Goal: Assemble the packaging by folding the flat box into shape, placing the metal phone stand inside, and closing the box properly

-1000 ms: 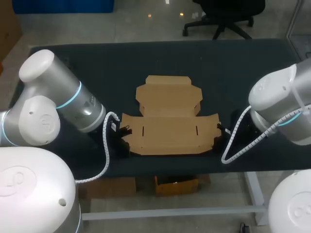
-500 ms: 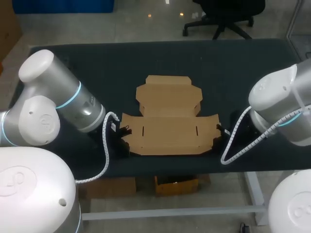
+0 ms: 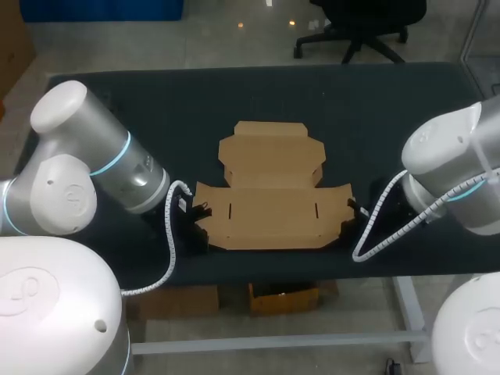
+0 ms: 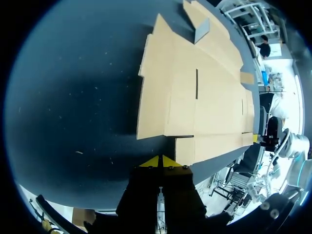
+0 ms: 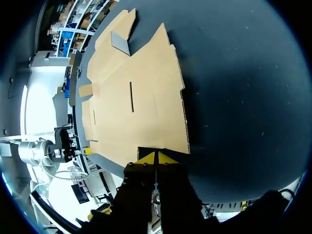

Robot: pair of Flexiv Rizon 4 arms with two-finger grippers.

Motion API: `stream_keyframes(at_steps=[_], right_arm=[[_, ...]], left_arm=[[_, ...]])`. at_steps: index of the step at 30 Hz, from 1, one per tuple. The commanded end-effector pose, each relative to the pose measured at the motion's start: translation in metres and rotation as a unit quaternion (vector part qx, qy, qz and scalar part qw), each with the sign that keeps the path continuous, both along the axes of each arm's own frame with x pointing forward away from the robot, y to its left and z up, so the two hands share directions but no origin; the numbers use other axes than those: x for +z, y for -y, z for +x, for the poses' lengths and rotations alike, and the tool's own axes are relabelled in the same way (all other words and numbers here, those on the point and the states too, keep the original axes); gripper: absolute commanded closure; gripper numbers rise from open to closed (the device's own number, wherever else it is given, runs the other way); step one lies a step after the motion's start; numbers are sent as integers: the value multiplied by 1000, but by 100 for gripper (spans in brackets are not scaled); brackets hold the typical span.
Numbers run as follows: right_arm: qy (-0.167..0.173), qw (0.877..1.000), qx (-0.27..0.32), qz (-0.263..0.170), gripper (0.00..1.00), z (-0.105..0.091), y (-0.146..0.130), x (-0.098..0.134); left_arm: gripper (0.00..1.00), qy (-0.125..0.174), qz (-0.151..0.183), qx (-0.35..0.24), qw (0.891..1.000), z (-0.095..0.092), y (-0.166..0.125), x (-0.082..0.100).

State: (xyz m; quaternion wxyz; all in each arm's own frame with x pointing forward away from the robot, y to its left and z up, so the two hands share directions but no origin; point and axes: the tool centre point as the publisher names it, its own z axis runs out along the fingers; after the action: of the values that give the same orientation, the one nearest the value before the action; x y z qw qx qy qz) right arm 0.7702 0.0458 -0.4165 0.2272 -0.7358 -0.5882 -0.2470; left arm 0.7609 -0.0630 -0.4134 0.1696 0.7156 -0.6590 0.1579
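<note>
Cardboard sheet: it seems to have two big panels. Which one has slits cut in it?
The wider, nearer panel, cut by two short slits. The smaller panel beyond it shows none.

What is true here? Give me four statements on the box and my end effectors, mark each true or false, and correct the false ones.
1. The cardboard box lies flat and unfolded on the table. True.
2. A metal phone stand sits inside the box. False: no stand shows in any view.
3. The left end effector is at the box's left end, the right end effector at its right end. True.
4. A person's hand holds the box down. False: no hand is on it.
</note>
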Motion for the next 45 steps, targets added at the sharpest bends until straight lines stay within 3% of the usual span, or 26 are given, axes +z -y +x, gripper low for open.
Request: stream_keyframes(at_steps=[1,12,45], right_arm=[[-10,1000,2,17,100,0,3,1],[-48,999,-1,24,100,3,2,1],[-46,999,19,17,100,3,-8,7]], left_arm=[[100,2,2,1,1000,-1,0,0],[100,5,3,1,1000,-2,0,1],[100,5,-1,-5,1000,1,4,3]])
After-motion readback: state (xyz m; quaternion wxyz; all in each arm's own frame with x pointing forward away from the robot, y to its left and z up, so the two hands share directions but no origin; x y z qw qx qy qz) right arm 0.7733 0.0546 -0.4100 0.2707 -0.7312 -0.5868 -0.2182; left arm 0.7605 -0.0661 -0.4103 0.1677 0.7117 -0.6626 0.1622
